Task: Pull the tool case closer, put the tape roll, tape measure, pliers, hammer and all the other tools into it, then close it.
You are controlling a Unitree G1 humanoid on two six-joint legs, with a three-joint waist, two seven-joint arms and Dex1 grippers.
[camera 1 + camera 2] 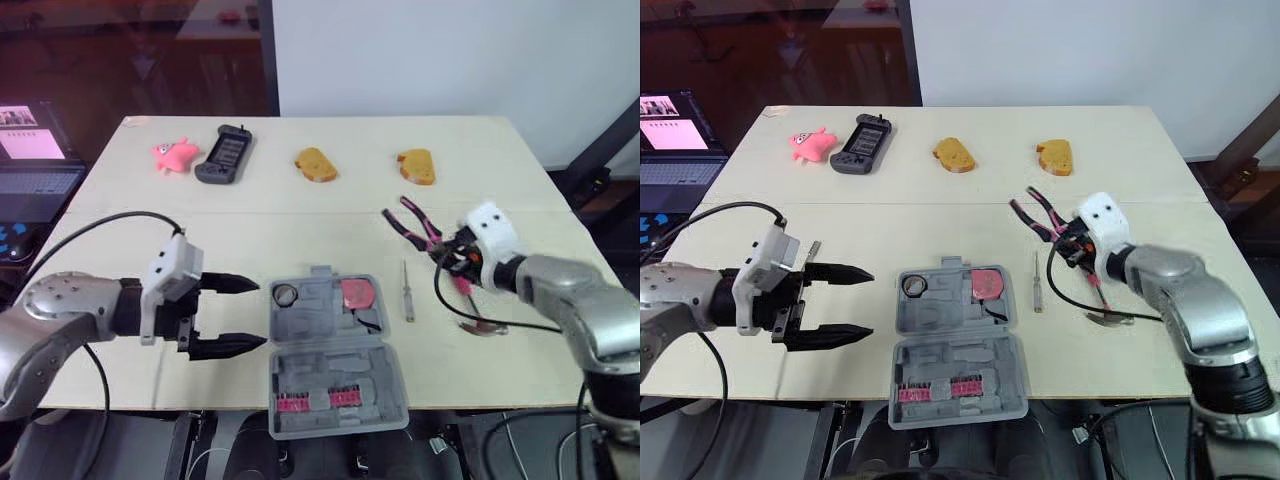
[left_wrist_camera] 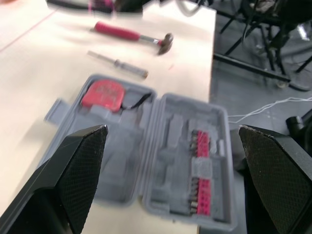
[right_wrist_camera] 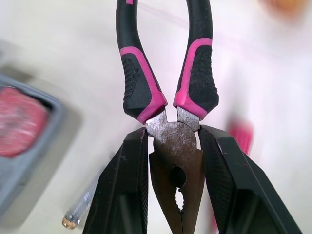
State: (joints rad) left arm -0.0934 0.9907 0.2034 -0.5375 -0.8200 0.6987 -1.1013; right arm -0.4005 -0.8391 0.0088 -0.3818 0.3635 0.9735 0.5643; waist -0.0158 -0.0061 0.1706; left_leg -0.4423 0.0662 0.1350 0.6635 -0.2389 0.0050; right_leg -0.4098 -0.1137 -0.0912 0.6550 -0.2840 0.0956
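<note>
**Pliers gripped, tool case open at the near edge**

Nearest, the grey tool case (image 1: pixel 340 365) lies open, its front part seeming to overhang the tabletop (image 1: pixel 130 360) edge. The tape roll (image 1: pixel 286 294) and red tape measure (image 1: pixel 356 294) already sit inside.

The left claw (image 1: pixel 260 313) hovers beside the case, fingers spread and empty.

Farther right lie a screwdriver (image 1: pixel 407 290) and the hammer (image 2: pixel 127 34).

Above the hammer, the right claw (image 1: pixel 450 252) is clenched on the pliers (image 1: pixel 415 225) by their metal head, handles pointing away.

Risks: smooth steel may slip or swivel in that pinch. The long handles could snag the case wall, nudging the case off the edge.
</note>
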